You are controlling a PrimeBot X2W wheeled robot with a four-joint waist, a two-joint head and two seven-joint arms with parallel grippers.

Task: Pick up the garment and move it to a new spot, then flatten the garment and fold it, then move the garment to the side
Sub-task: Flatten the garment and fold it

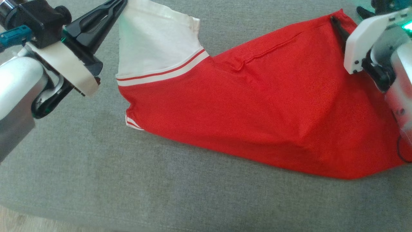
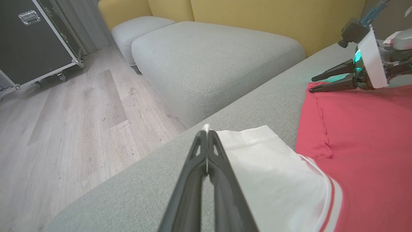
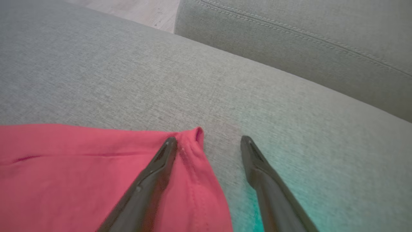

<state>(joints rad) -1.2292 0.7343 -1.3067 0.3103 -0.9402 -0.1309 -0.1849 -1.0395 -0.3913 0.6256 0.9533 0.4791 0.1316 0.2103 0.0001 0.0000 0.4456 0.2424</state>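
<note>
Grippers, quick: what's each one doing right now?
Left gripper: shut, pinching the T-shirt by its white sleeve.
Right gripper: open around the T-shirt's red corner, gripping nothing.

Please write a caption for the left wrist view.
Left gripper shut on the garment; right gripper open at its red corner.

The garment (image 1: pixel 257 112) lies on the cushion (image 1: pixel 96 177), its sleeve edge in the tips of the left gripper (image 2: pixel 206 129), its far corner under one finger of the right gripper (image 3: pixel 209 139). Ahead of the left gripper sits an ottoman (image 2: pixel 209 54), with floor (image 2: pixel 64 129) to its left.
</note>
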